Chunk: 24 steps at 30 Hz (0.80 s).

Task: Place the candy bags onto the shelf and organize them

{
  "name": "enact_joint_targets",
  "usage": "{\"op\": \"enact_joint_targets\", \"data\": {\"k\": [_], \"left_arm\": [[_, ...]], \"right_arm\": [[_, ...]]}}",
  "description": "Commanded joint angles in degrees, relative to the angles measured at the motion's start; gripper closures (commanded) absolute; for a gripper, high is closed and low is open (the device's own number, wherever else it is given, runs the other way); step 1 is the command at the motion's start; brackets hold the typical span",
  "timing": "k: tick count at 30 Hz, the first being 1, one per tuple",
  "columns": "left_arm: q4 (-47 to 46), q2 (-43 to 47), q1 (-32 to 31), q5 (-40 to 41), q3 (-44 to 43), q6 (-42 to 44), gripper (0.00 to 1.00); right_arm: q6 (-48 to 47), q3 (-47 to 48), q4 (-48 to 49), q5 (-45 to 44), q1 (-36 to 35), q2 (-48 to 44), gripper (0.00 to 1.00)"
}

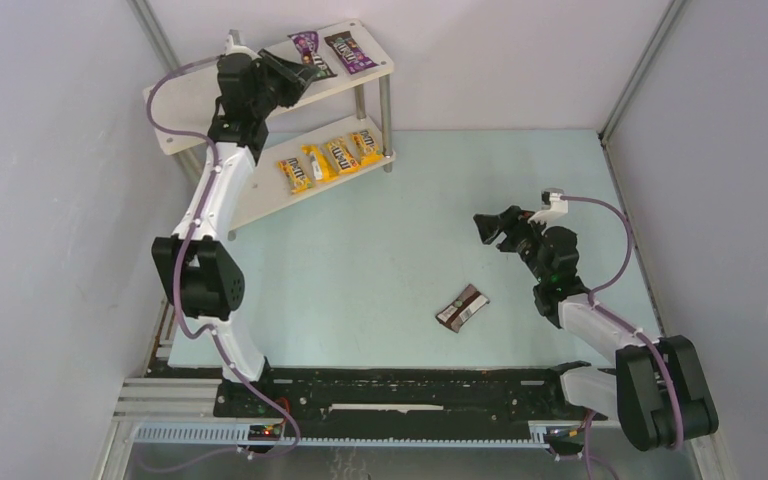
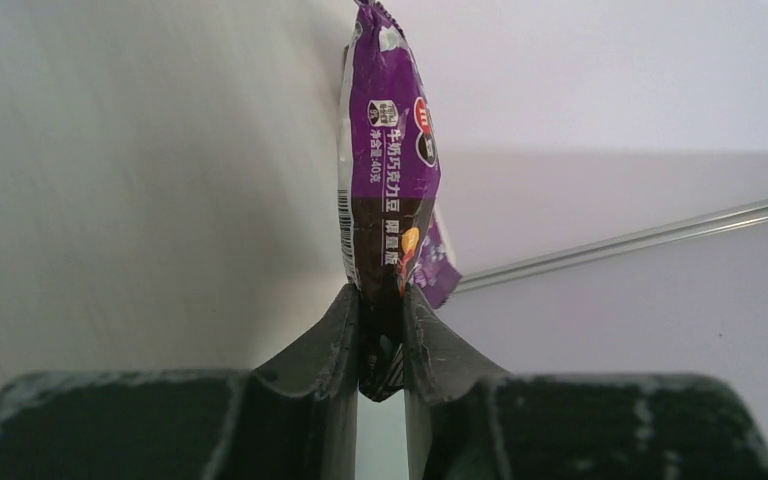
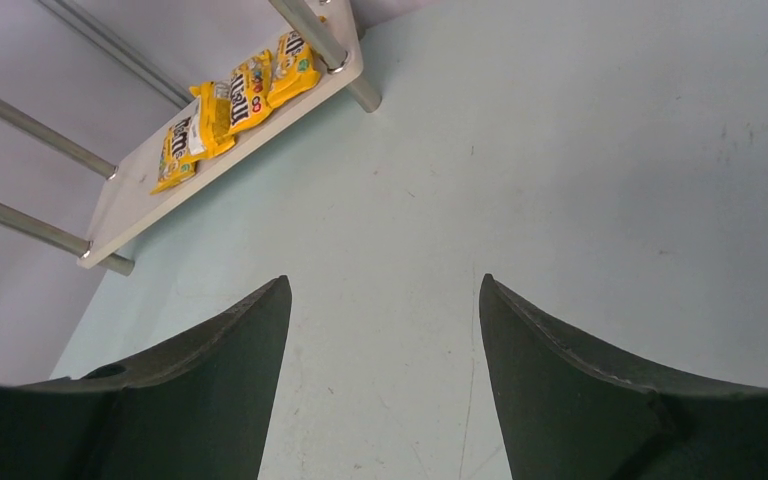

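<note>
The shelf [image 1: 188, 100] stands at the back left. My left gripper [image 1: 303, 68] is over its top board, shut on the lower end of a purple candy bag [image 2: 390, 150] that stands upright between the fingers. A second purple bag [image 1: 351, 52] lies flat on the top board just beside it, and its corner shows behind the held bag [image 2: 444, 265]. Several yellow bags [image 1: 330, 160] lie in a row on the lower board [image 3: 130, 195]. A dark brown bag [image 1: 462, 308] lies on the table. My right gripper [image 1: 484, 228] hovers open and empty above the table, behind the brown bag.
Grey walls with metal corner posts [image 1: 630, 80] close in the pale green table [image 1: 390, 230] at the back and sides. The shelf's silver legs [image 1: 385, 125] stand at the board corners. A black rail [image 1: 400, 385] runs along the near edge between the arm bases.
</note>
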State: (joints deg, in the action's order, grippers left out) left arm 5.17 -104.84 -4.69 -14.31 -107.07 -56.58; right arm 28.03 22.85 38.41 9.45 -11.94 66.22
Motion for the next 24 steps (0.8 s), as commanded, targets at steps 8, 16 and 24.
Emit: {"op": "enact_joint_targets", "data": {"k": [8, 16, 24], "left_arm": [[-1.7, -0.1, 0.4, -0.2, 1.1, -3.8, 0.72], [-2.3, -2.3, 0.3, -0.8, -0.6, -4.4, 0.7], [-2.8, -5.6, 0.3, -1.4, -4.0, -7.2, 0.71]], "right_arm": [[1.9, -0.3, 3.6, 1.6, 1.5, 1.4, 0.22], [3.0, -0.3, 4.5, 3.0, 2.4, 2.3, 0.22], [3.5, -0.3, 5.0, 3.7, 2.9, 2.9, 0.22]]}}
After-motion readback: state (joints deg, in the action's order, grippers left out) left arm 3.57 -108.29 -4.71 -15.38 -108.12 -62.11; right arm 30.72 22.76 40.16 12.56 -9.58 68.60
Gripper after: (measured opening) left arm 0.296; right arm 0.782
